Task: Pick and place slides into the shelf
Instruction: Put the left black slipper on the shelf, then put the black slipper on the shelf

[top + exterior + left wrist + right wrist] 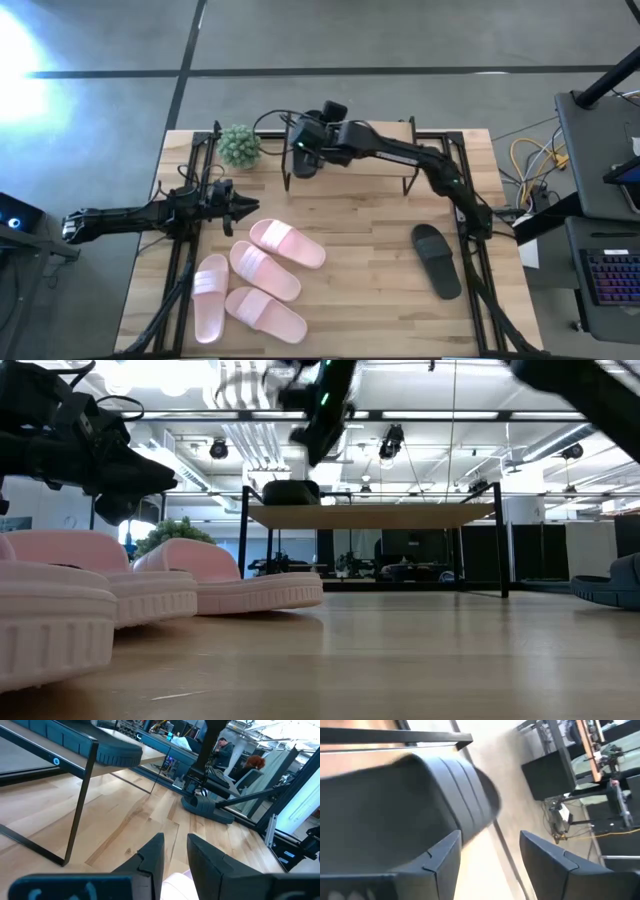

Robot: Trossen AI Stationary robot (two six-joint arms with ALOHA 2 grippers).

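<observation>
While the right gripper point(306, 152) hangs over the left end of the low wooden-topped shelf with thin black legs point(385, 160), at about twelve o'clock on the butcher-block table point(380, 270), one black open-toe slide sandal point(291, 491) lies on the shelf's plank just under it. The right wrist view shows that sandal point(395, 805) close ahead of two spread fingers point(442, 855), with nothing between them. Whether they touch it I cannot tell.

A second black slide sandal point(437, 260) lies at about four o'clock on the table, well apart from everything else. Four pale pink wide-strap slide sandals point(262, 280) sit bunched at about seven o'clock, some touching one another. The left gripper point(238, 206) hovers just beside the nearest pink one at nine o'clock, its fingers point(152, 857) apart and holding nothing.

These slides look like moulded foam: light, fairly stiff in the sole, with some give in the strap, and not fragile. Their smooth surface may slip a little under hard pads. The raised strap seems the best hold, one finger under its arch and one over it. Pinching the sole's side edge would be a second choice. Because the pink ones crowd together, taking an outer one first should avoid dragging its neighbours.

A small green potted plant point(239, 146) stands beside the shelf's left end.
</observation>
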